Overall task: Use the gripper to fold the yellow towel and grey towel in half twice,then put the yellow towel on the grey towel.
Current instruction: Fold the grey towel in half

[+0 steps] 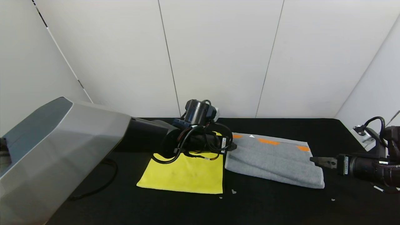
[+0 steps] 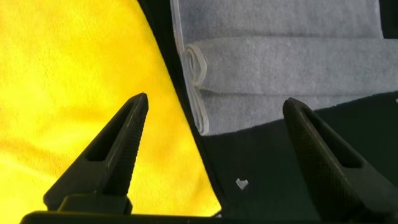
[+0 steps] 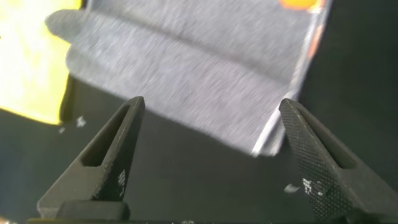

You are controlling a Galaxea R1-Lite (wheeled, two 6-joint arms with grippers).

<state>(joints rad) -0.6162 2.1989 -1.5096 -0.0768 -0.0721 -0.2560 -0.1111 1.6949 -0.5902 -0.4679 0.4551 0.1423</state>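
The yellow towel [image 1: 184,173] lies flat on the black table, left of the grey towel [image 1: 275,159]. The grey towel is folded into a long strip, with orange shapes along its far edge. My left gripper [image 1: 232,147] is over the gap between the two towels at their far side, open and empty. In the left wrist view its open gripper [image 2: 215,99] spans the yellow towel's [image 2: 74,74] dark edge and the grey towel's [image 2: 280,56] folded end. My right gripper [image 1: 322,162] is at the grey towel's right end, open and empty. In the right wrist view the gripper [image 3: 211,101] hovers above the grey towel's [image 3: 186,56] near corner.
The black table [image 1: 281,203] runs to white wall panels at the back. Small white scraps [image 1: 232,191] lie in front of the towels. My left arm's large grey link [image 1: 56,150] fills the left side of the head view.
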